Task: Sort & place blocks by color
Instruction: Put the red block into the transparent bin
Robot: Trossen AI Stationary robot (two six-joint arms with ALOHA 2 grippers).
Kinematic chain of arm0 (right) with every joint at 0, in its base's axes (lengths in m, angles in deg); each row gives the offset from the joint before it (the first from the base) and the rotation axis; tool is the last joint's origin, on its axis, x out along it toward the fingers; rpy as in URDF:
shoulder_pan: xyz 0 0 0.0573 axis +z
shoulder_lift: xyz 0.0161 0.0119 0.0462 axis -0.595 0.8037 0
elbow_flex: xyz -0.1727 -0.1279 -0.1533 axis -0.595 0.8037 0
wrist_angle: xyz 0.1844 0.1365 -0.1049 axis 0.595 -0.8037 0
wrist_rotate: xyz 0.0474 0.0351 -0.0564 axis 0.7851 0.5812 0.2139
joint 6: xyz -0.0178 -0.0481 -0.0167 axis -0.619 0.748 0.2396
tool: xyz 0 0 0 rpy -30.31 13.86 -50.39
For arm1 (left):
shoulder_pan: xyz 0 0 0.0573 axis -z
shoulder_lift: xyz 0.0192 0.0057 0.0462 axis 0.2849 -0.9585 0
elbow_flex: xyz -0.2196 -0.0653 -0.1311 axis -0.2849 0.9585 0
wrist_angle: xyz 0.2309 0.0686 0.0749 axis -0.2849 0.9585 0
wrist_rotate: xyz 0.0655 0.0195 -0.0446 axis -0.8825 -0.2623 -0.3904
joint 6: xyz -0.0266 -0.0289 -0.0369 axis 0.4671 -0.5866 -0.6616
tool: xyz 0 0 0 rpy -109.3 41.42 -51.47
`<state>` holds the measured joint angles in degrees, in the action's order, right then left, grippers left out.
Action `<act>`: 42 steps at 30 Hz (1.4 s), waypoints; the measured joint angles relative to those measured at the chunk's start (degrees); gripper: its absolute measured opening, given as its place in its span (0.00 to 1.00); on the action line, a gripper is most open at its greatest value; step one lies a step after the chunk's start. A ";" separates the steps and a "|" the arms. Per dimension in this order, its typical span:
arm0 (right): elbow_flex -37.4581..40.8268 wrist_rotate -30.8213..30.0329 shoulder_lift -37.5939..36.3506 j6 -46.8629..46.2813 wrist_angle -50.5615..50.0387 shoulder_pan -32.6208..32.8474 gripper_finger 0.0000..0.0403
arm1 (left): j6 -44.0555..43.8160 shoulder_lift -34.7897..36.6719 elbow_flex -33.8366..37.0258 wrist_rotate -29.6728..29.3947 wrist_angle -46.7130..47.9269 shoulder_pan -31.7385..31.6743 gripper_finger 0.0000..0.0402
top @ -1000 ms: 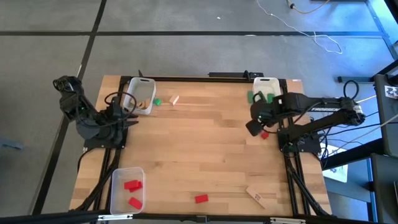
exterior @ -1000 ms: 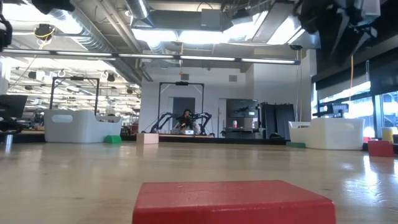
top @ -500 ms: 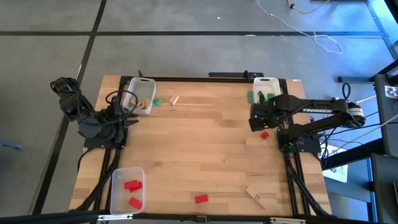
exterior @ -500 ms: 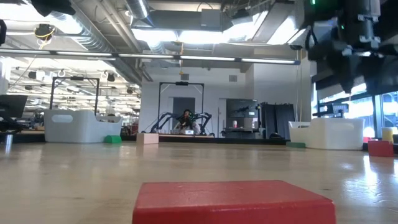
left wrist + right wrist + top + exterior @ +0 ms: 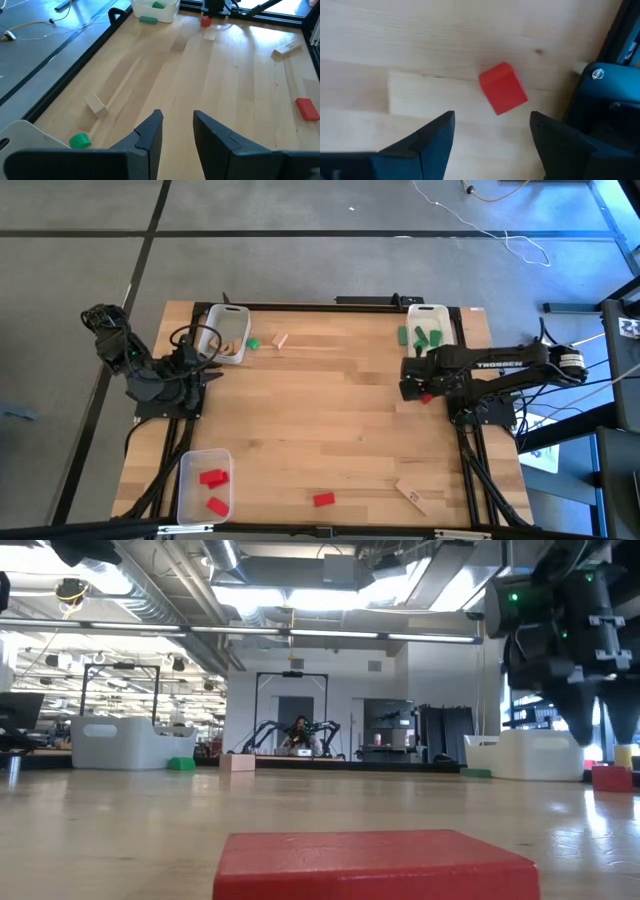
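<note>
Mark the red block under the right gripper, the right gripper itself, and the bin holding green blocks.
red block (image 5: 503,95), right wrist view, top face.
right gripper (image 5: 492,134), right wrist view, midway between its open fingertips.
bin with green blocks (image 5: 428,310), high view, far rim.

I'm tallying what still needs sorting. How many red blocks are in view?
5. Three lie in the clear bin at the table's front left, one loose near the front edge, one under the open right gripper. Others may be hidden.
</note>
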<state>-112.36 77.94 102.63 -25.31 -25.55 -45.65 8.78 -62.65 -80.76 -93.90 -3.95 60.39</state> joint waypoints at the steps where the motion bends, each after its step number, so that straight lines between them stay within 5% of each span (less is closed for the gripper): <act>1: 0.77 0.04 0.01 -0.95 0.72 -0.06 0.65 | -0.01 0.00 0.00 0.00 0.00 0.00 0.25; 14: 8.45 -0.52 0.00 -5.36 11.33 -0.08 0.65 | 0.21 0.00 0.00 0.00 0.03 0.00 0.26; 27: 10.89 -0.43 0.01 1.97 35.69 -0.06 0.65 | 0.26 0.00 0.00 -0.02 0.67 0.00 0.25; 42: 10.92 0.78 0.01 11.66 33.95 -0.06 0.65 | 0.29 0.00 0.00 0.00 0.96 0.00 0.26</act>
<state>-101.45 78.72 102.64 -13.65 8.40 -45.70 9.07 -62.65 -80.76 -93.90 -2.99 60.39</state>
